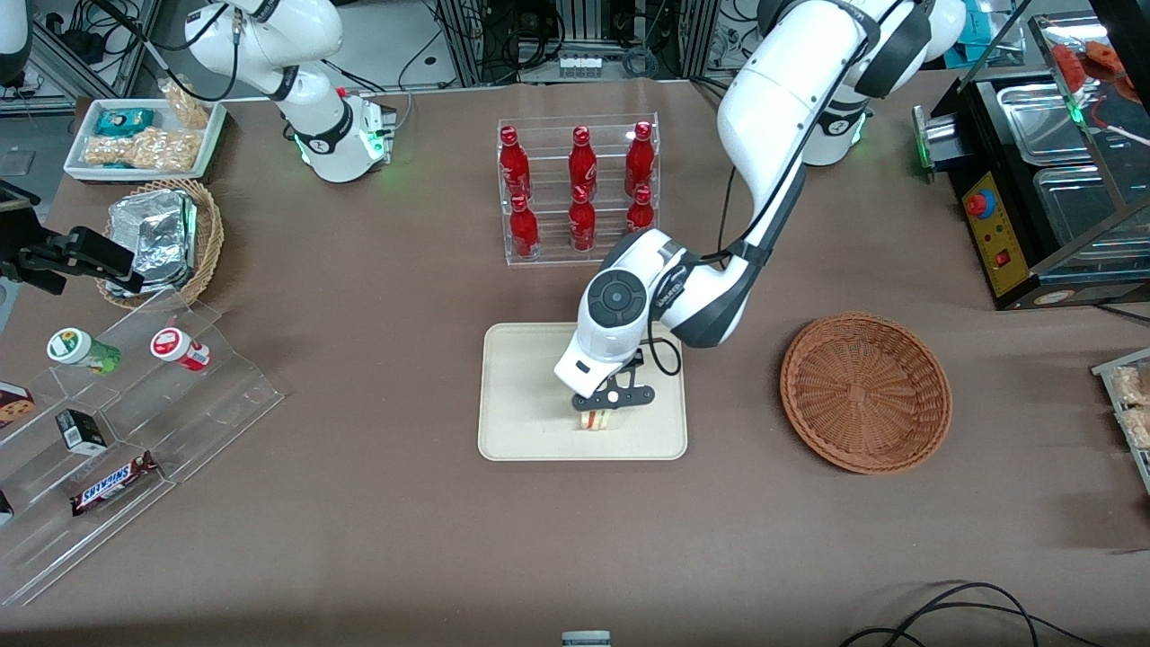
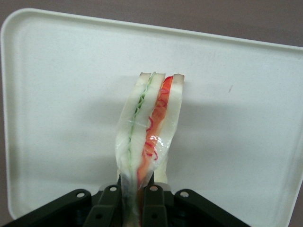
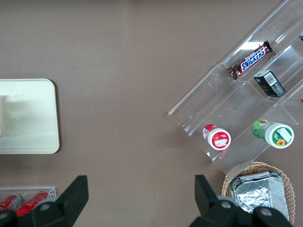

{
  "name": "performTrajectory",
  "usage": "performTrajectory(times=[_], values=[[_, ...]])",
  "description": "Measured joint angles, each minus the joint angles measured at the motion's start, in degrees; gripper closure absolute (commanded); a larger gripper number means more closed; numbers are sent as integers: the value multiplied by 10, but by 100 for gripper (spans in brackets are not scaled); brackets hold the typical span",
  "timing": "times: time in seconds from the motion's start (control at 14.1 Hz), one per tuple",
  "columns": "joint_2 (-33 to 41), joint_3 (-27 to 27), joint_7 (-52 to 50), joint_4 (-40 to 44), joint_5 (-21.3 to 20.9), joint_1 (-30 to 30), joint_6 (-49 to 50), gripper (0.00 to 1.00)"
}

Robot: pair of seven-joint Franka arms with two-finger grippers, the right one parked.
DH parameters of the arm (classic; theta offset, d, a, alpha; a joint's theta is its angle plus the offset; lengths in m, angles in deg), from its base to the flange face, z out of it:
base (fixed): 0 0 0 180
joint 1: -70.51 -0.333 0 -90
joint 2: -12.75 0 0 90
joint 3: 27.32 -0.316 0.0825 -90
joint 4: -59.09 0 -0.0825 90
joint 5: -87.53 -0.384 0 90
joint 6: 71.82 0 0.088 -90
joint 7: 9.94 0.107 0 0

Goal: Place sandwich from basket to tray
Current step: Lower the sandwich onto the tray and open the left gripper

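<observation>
Over tray: gripper clamping sandwich.

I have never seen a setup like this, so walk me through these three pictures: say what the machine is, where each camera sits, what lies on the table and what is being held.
Two white robot arms are mounted at a brown table. The front view looks at them across the table. The other two pictures come from cameras on the arms' wrists.

The working arm's hand is over the cream tray, shut on the sandwich, a clear-wrapped wedge held on edge, low over the tray. The round brown basket it belongs to lies beside the tray, toward the working arm's end, with nothing in it.

Farther from the front camera stands a clear rack of red bottles. Toward the parked arm's end are clear steps with snacks and a tan basket of foil packs.
</observation>
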State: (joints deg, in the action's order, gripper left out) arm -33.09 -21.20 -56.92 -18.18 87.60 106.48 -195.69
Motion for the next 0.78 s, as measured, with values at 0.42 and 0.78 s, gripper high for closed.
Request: performTrajectory(times=[0.42, 0.78], values=[[-16, 7, -28, 3, 0, 2, -35, 0], [24, 9, -39, 15, -1, 2, -3, 0]])
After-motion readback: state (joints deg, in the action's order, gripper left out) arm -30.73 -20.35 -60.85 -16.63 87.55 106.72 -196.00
